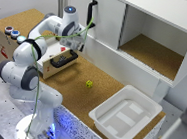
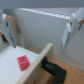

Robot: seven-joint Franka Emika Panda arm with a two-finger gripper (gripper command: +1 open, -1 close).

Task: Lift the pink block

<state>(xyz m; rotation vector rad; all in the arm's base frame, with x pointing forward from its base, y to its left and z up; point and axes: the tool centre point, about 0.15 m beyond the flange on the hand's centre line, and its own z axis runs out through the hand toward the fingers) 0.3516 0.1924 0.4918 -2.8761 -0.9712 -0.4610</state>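
The pink block (image 1: pixel 63 49) is a tiny reddish-pink cube lying in an open white drawer (image 1: pixel 49 67) with a black handle (image 1: pixel 64 60). In the wrist view the block (image 2: pixel 22 61) lies flat on the white surface, near the drawer's edge. My gripper (image 1: pixel 78 44) hangs above the drawer's far edge, a little to the exterior view's right of the block. In the wrist view the gripper (image 2: pixel 37 42) is open and empty, with both fingers (image 2: pixel 9 31) spread wide and well above the block.
A small yellow-green cube (image 1: pixel 89 84) lies on the cork table. A white tray (image 1: pixel 103 126) stands at the front right. A white cabinet (image 1: pixel 159 42) with an open compartment and a black handle (image 1: pixel 91 12) is behind. Round buttons (image 1: pixel 15 34) sit at the left.
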